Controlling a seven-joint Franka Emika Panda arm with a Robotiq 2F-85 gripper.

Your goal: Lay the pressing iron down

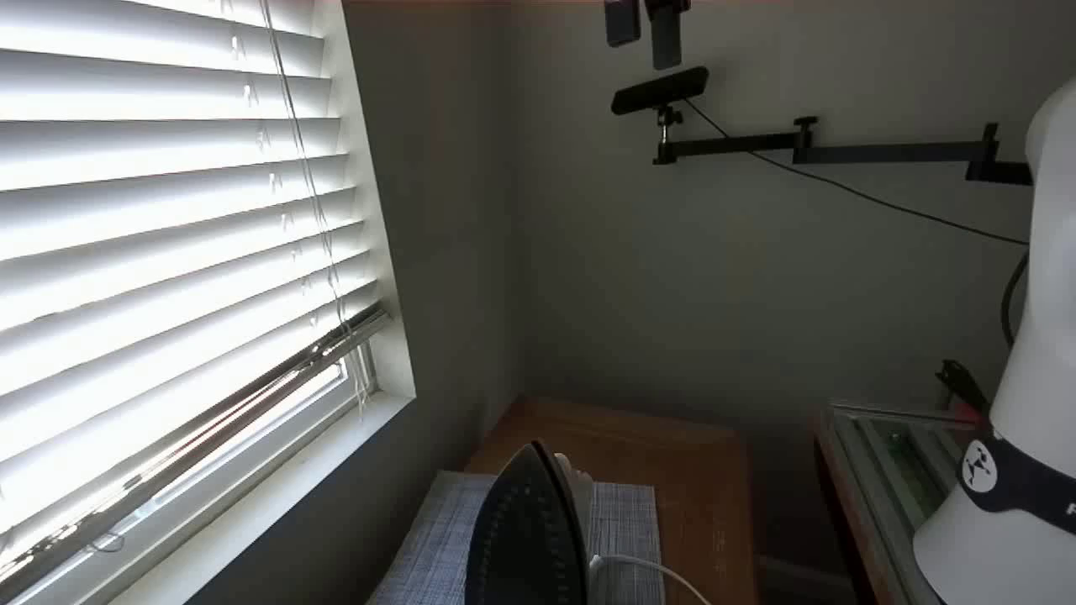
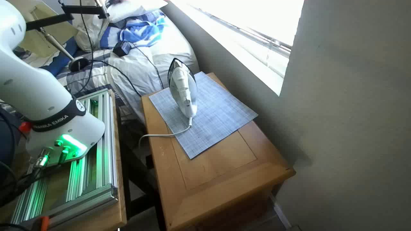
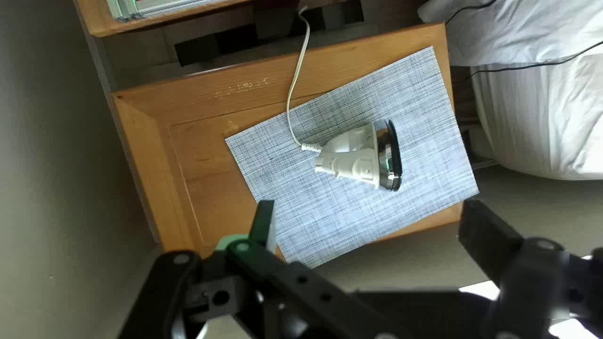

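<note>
In the wrist view, make out the gripper spread wide, with blurred fingers. Find the pressing iron upright on its heel on the pale pad. In an exterior view, see its dark sole cut off on the near side. In an exterior view, lose its cord past the left edge of the table.

Below me I see a brown wooden table, its top framing an inset panel. A grey-blue mat lies askew on it; a pale cord crosses bare wood past one edge.
</note>
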